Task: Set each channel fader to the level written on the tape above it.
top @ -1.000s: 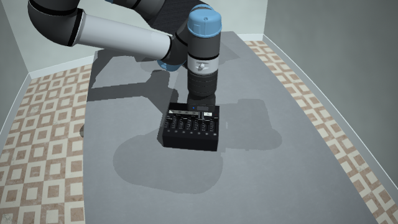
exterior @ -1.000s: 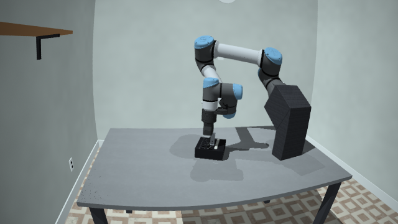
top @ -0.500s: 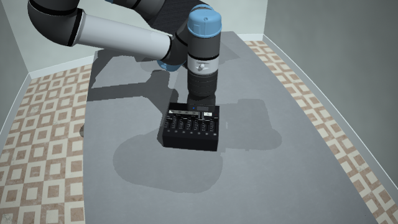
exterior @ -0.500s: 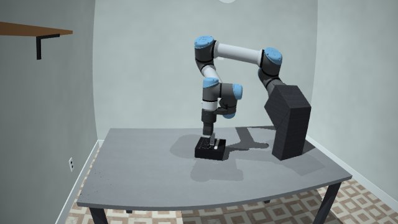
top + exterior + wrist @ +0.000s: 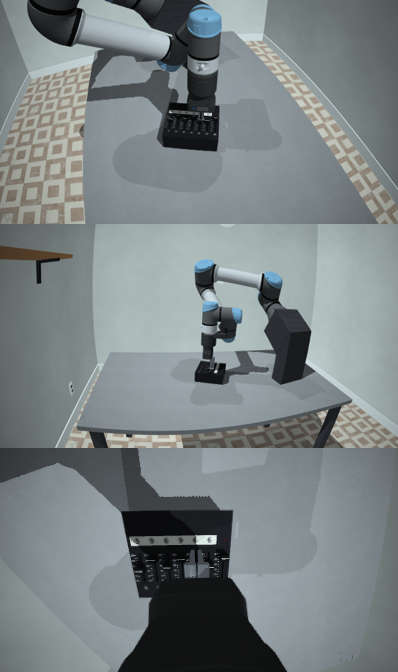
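The black lighting desk [image 5: 190, 129] stands flat on the grey table; it also shows in the exterior view [image 5: 210, 373] and in the wrist view [image 5: 177, 550]. A pale tape strip [image 5: 172, 540] with small digits, too blurred to read, runs above a row of several faders [image 5: 189, 124]. My gripper [image 5: 201, 117] points straight down with its fingers shut together and empty. The fingertips [image 5: 196, 568] rest in the fader row, at the second slot from the right, near its upper part. They hide that fader's cap.
The arm's tall dark base block [image 5: 289, 345] stands on the table's back right. The table's front edge [image 5: 217, 427] is well away from the desk. A wooden shelf [image 5: 31, 255] hangs on the left wall.
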### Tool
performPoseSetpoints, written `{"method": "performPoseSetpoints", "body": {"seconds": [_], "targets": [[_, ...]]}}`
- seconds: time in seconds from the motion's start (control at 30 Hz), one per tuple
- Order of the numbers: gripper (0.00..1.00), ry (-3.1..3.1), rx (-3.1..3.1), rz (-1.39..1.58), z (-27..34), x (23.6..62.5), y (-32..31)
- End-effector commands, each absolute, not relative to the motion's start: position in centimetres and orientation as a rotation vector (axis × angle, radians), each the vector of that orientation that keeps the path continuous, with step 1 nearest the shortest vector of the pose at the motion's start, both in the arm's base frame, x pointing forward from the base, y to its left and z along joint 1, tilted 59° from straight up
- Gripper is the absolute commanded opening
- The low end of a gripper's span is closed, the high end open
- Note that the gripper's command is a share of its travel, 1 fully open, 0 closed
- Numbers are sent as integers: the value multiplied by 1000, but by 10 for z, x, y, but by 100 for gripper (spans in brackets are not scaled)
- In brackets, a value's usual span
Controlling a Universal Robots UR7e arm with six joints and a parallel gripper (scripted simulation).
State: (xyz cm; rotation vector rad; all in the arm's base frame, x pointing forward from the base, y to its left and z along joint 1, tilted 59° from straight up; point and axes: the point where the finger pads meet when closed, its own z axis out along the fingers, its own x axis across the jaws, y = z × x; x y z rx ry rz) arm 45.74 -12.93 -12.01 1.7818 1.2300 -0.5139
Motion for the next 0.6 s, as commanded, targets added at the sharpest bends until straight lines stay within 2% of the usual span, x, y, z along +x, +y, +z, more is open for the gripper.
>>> {"method": "performPoseSetpoints", "body": {"seconds": [0.0,0.57], "targets": [[0,1226,1782,-508,-118,460,-130],[0,1226,1782,-508,-120,456,-129]]}}
